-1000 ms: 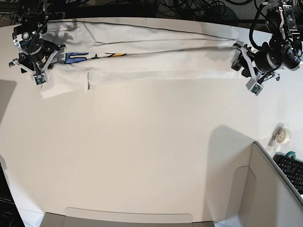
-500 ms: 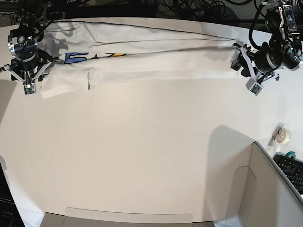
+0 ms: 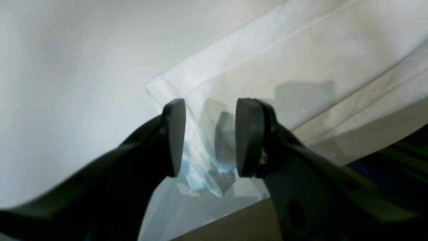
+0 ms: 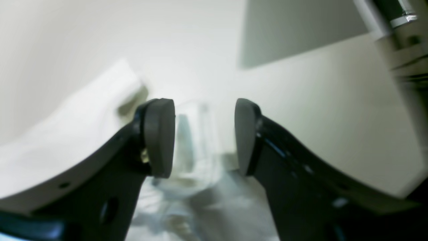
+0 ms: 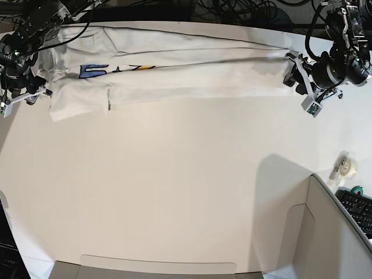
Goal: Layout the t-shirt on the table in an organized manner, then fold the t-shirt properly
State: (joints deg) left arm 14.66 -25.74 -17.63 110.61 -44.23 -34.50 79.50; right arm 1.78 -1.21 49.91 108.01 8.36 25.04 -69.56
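Tangled black cables (image 5: 232,9) along the far edge, a keyboard (image 5: 357,210) and tape roll (image 5: 347,167) at right.

Two black arms (image 5: 340,64) with looping black cables, white brackets, and matte black, rounded claw pads (image 3: 176,135).

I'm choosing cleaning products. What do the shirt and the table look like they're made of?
T-shirt: soft white woven or knit cloth, likely cotton; it creases, and a stitched hem shows in the left wrist view. Table: smooth, matte white hard surface, perhaps laminate; even, no grain.
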